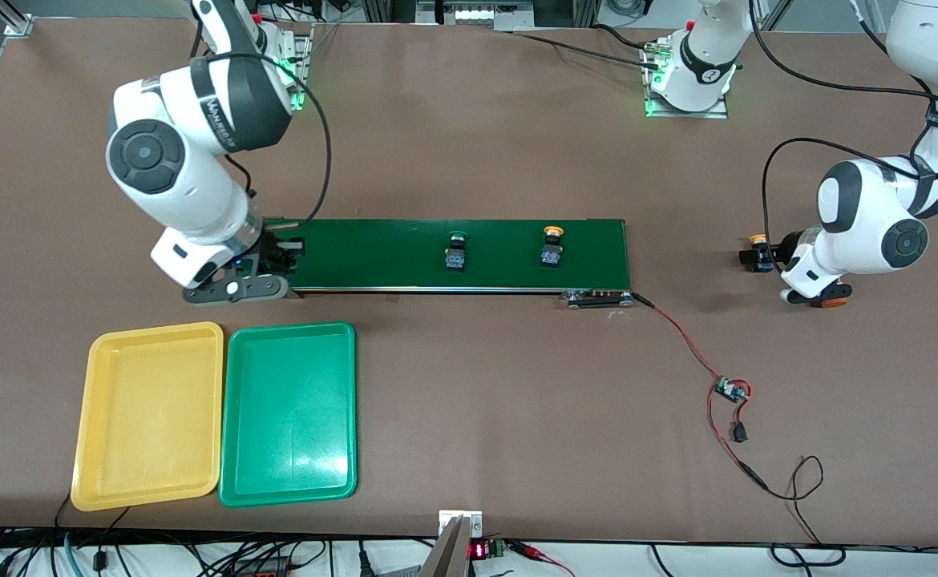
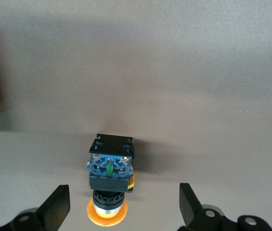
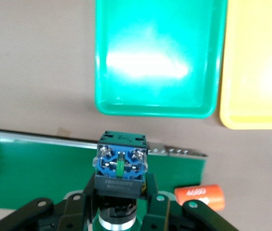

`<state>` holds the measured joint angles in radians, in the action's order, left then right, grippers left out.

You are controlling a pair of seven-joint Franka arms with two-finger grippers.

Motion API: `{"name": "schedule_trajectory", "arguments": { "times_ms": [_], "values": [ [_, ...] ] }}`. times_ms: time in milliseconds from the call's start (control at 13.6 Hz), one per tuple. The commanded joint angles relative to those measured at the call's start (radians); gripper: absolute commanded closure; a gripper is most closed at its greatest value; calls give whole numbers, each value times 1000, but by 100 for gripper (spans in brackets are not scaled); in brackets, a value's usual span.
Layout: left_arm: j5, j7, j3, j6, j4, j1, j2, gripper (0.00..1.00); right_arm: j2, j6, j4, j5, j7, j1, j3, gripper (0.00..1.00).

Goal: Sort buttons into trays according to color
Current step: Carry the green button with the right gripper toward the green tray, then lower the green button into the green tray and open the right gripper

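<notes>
Bright, even overhead light fills the front view, and the brown table (image 1: 469, 144) looks flat and matte. Soft shadows lie under both arms. White glare spreads across the green tray (image 3: 157, 57) in the right wrist view, and the yellow tray (image 3: 258, 67) is washed pale there. The left wrist view is dimmer, with a soft shadow beside the orange-capped button (image 2: 109, 183).

Bare table (image 1: 469, 144) is lying open between belt (image 1: 405, 255) and bases. Two buttons (image 1: 457, 251) are standing mid-belt; trays (image 1: 289, 413) are filling the near corner at the right arm's end.
</notes>
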<state>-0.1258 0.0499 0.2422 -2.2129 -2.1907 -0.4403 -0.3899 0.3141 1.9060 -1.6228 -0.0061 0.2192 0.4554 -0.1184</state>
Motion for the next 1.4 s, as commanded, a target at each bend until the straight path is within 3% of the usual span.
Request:
{"name": "schedule_trajectory", "arguments": {
  "times_ms": [0,221,443,516,590,738,811,885,959,1106,1180,1328],
  "values": [
    [-84,-28,-3,-5,2,0,-7,0,155,56,147,-20,-59,-52,8,100],
    [-132,-27,-14,-43,5,-2,-36,0,325,226,236,-8,-110,-116,9,100],
    [-132,-28,-17,-56,2,-2,-50,0,472,419,251,-8,-112,-139,9,100],
    [-133,-30,-17,-56,2,-2,-50,10,497,454,251,-9,-113,-145,9,100],
    [-133,-28,-15,-50,2,-2,-49,29,517,467,251,-11,-115,-147,9,100],
    [-130,-16,-15,-41,8,0,-38,78,540,473,251,-12,-113,-149,9,100],
    [-130,-16,-15,-30,15,5,-35,90,553,484,251,-12,-113,-150,9,99],
    [-130,-18,-14,-28,20,8,-30,97,559,505,251,-11,-112,-153,9,86],
    [-129,-16,-14,-30,23,14,-26,100,560,510,251,-9,-113,-156,9,56],
    [-127,-15,-14,-30,44,46,3,100,553,512,250,-5,-113,-170,9,11],
    [-120,-12,-8,-19,49,78,29,100,551,508,245,-6,-113,-173,12,0],
    [-118,25,12,24,49,170,80,100,505,472,213,-5,-113,-167,16,0]
  ]
}}
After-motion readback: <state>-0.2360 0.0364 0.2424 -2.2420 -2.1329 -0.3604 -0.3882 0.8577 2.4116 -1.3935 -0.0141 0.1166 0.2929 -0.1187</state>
